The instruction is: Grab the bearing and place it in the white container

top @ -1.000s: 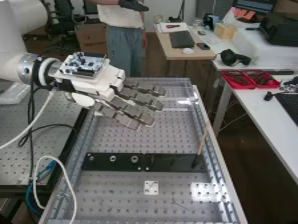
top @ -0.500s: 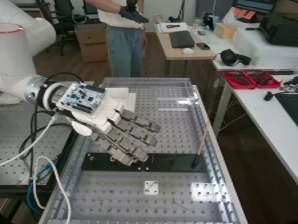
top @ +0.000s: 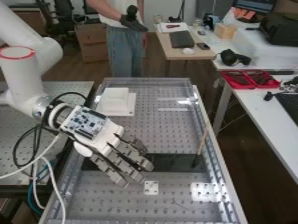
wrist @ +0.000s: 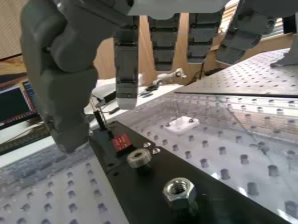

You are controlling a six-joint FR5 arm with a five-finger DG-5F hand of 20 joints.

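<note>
The hand (top: 120,159) is over the left part of the black plate (top: 174,161) in the high view, its fingers straight and spread. In the wrist view the hand (wrist: 126,70) hangs above the plate (wrist: 110,160), with nothing between thumb and fingers. Below it on the plate stand a round ringed metal part (wrist: 139,158), which looks like the bearing, and a hex nut (wrist: 179,189) on a post. Behind the hand, at the bench's far left, sits the white container (top: 116,101).
A thin wooden stick (top: 202,142) stands upright at the plate's right end. A small white block (top: 151,187) lies on the perforated bench near the plate. Metal rails (top: 214,150) run along the bench's sides. Cables (top: 52,182) hang at the left.
The hand has moved down and toward the near end, from above the far left of the bench to over the black plate. The white container has come into sight behind it.
</note>
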